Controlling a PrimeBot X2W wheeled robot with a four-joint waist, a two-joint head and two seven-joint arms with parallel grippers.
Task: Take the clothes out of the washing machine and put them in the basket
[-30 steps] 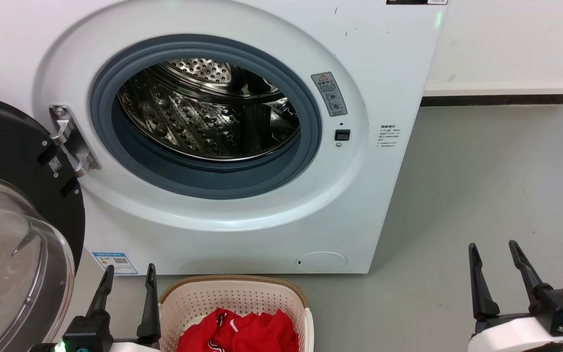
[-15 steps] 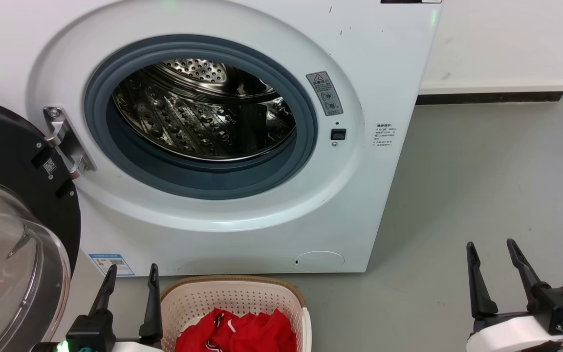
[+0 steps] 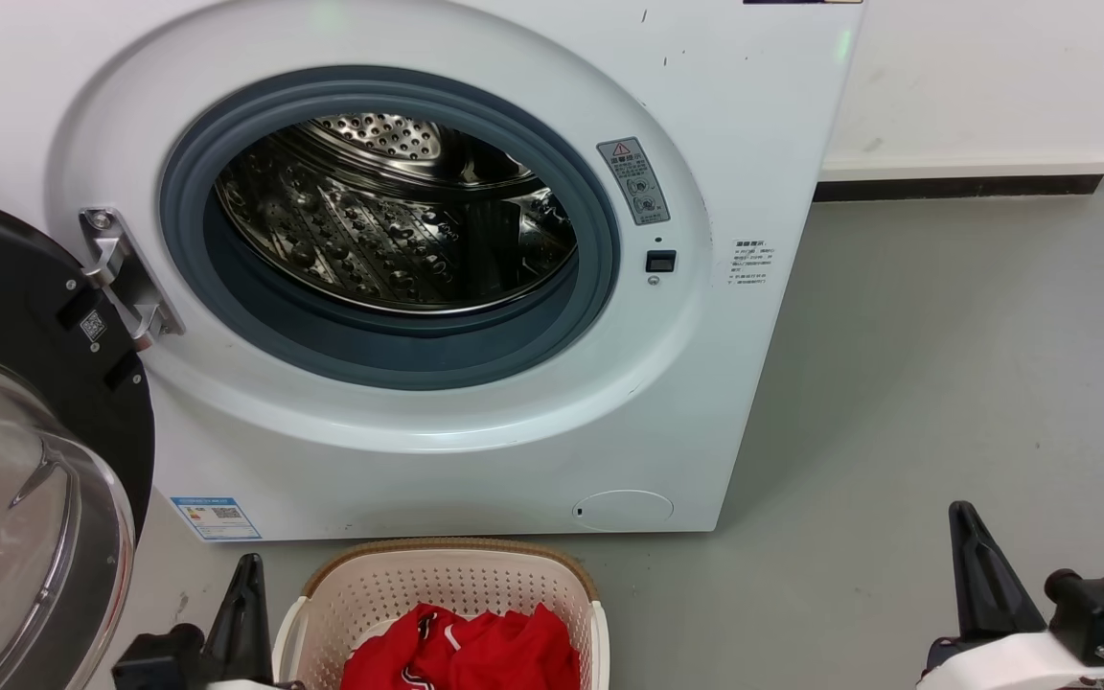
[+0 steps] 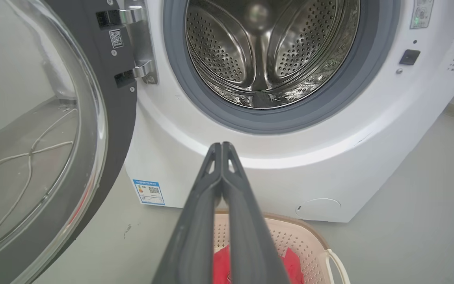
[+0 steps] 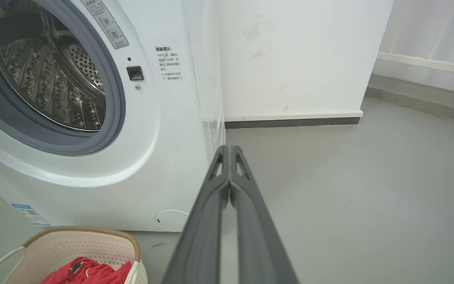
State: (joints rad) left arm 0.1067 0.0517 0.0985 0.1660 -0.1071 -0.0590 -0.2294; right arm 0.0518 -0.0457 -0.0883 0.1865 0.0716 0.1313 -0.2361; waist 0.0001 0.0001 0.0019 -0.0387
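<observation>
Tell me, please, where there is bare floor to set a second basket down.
The floor right of the washing machine, up to the dark skirting, is bare. In front it is crowded: the basket, with the open door on its left.

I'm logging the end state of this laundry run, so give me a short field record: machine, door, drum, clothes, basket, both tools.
washing machine: white front-loader on the grey floor
door: swung open at the left
drum: shiny steel, no clothes seen inside
clothes: red, lying in the basket
basket: on the floor before the machine
left tool: shut, holding nothing, by the basket's left side
right tool: shut, holding nothing, over the floor
</observation>
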